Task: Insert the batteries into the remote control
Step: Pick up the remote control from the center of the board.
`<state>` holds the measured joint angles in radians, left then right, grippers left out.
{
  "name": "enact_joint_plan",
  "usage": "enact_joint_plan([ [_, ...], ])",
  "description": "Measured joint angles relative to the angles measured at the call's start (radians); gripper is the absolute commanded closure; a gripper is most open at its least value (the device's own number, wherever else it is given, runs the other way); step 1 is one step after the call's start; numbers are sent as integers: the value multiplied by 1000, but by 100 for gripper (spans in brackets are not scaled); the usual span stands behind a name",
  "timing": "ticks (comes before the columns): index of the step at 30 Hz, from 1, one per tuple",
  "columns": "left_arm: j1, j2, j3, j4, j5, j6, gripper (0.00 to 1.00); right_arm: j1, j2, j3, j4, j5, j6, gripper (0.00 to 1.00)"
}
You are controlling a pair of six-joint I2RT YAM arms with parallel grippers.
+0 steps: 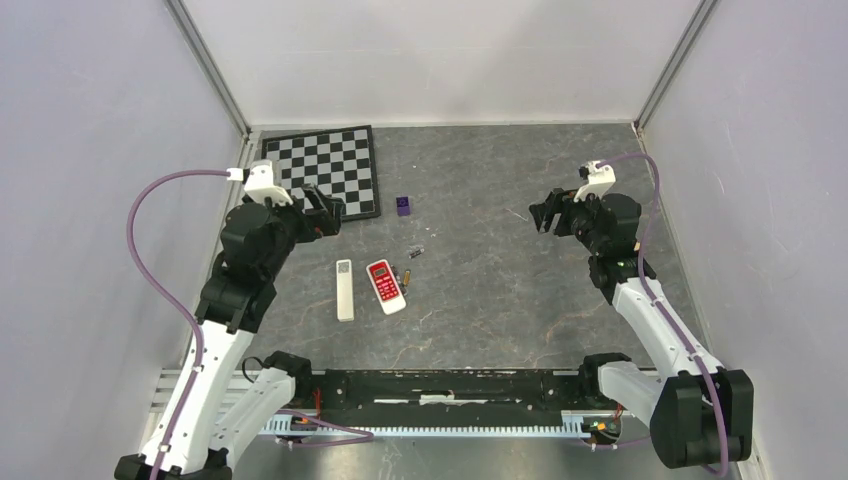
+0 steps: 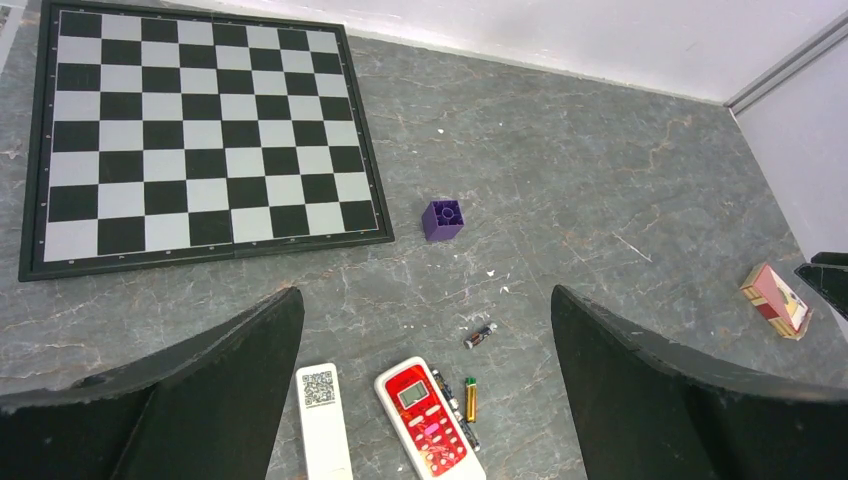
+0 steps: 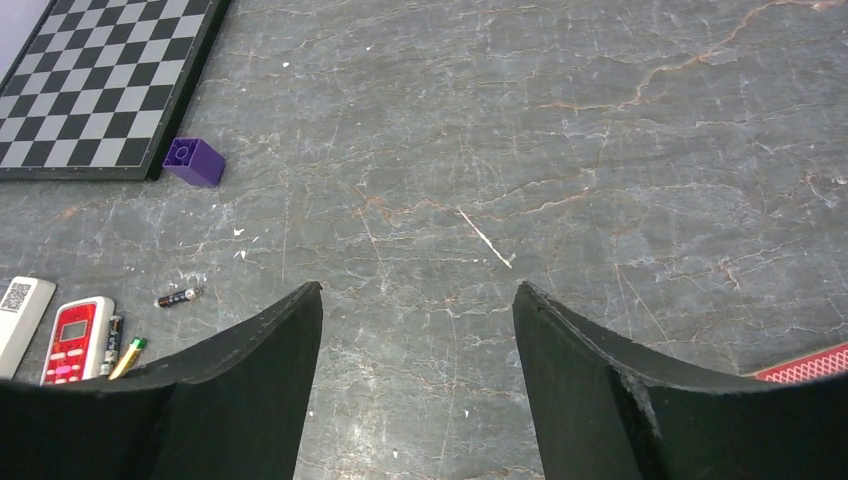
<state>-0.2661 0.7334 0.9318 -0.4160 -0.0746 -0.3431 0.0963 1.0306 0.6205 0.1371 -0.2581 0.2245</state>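
The long white remote [image 1: 344, 289] lies flat left of centre; it also shows in the left wrist view [image 2: 322, 420] and the right wrist view [image 3: 20, 305]. A brownish-gold battery [image 1: 407, 277] [image 2: 470, 399] [image 3: 128, 357] lies just right of the red remote. A dark battery [image 1: 415, 251] [image 2: 479, 336] [image 3: 178, 297] lies a little farther back. My left gripper [image 1: 328, 213] [image 2: 425, 292] is open and empty, raised behind the remotes. My right gripper [image 1: 545, 212] [image 3: 418, 286] is open and empty, raised well right of them.
A shorter red-faced remote [image 1: 384, 285] [image 2: 430, 420] lies beside the white one, with dark cells [image 2: 452, 398] along its right edge. A purple cube [image 1: 403, 206] and a chessboard [image 1: 325, 170] sit at the back left. A small red-and-white box [image 2: 775, 300] lies far right.
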Motion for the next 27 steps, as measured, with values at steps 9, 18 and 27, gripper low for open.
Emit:
enact_joint_plan([
  [9,0,-7,-2,-27,-2,-4,0,0,0,-14,2,-1,34,19],
  [18,-16,49,-2,-91,182,-31,1,0,18,-66,1,-25,89,21],
  [27,-356,236,-78,-215,-32,-284,8,0,56,-120,0,-34,137,22],
])
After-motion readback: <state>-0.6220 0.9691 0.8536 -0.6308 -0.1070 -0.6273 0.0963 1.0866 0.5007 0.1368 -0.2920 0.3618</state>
